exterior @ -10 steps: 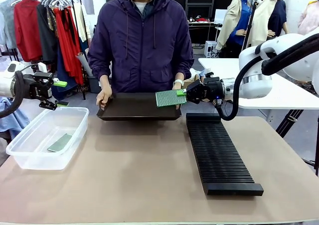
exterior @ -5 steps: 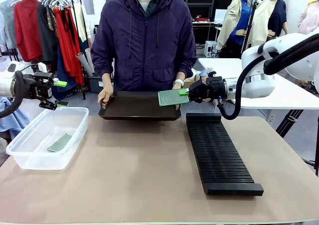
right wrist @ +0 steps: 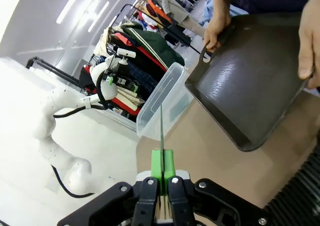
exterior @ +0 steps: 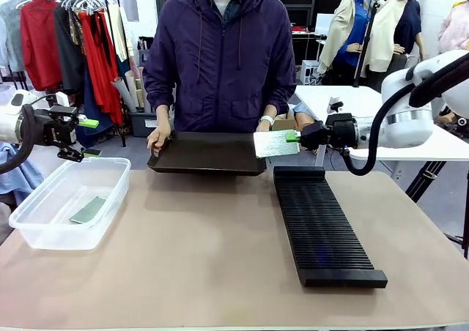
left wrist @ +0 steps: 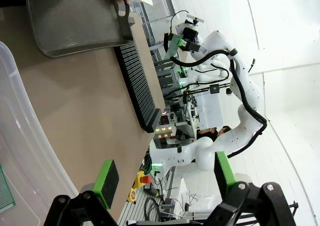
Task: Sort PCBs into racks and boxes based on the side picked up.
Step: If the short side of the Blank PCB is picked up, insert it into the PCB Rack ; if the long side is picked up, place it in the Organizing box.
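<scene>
Jaws of the right gripper (exterior: 295, 136) are clamping a PCB (exterior: 275, 144) by its edge, holding it above the rack's (exterior: 322, 225) far end, beside the tray (exterior: 209, 155); the left gripper (exterior: 89, 138) is hovering spread above the box's (exterior: 44, 236) far rim.

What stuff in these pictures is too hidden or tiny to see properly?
- Held PCB, right wrist view: edge-on, neither face shows.
- Boxed PCB, left wrist view: cut off by the picture's left edge.
- Boxed PCB, front view: too small to read its pattern.
- Rack, right wrist view: cut off by the bottom-right corner.
</scene>
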Robot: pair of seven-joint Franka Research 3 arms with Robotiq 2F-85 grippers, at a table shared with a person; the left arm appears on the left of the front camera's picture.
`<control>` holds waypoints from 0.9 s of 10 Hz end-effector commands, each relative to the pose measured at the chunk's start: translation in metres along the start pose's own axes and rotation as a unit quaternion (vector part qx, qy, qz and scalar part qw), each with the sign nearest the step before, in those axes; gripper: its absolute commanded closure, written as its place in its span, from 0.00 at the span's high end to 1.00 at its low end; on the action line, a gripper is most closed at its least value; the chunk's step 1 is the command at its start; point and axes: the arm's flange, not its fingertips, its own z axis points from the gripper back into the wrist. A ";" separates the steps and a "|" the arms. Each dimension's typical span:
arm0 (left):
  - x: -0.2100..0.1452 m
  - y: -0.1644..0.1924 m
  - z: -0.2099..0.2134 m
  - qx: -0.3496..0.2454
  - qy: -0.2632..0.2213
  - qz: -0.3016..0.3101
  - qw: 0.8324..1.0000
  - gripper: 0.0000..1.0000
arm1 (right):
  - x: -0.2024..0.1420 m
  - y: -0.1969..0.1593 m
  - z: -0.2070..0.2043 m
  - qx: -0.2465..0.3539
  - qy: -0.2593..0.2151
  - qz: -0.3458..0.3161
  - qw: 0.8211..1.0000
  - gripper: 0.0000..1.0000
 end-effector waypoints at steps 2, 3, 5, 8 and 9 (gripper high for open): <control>0.000 -0.001 0.001 0.000 0.001 -0.002 1.000 1.00 | -0.025 -0.001 0.024 0.028 -0.002 0.070 0.997 0.00; 0.000 -0.001 0.001 0.000 0.001 -0.002 1.000 1.00 | -0.029 -0.001 0.031 0.030 -0.007 0.095 0.995 0.00; 0.000 -0.001 0.001 0.000 0.001 -0.002 1.000 1.00 | -0.037 0.004 0.052 0.028 -0.034 0.146 0.988 0.00; 0.000 -0.001 0.001 0.000 0.001 -0.002 1.000 1.00 | -0.045 0.010 0.081 0.031 -0.065 0.210 0.975 0.00; 0.000 -0.001 0.001 0.000 0.001 -0.002 1.000 1.00 | -0.048 0.010 0.089 0.030 -0.053 0.223 0.973 0.00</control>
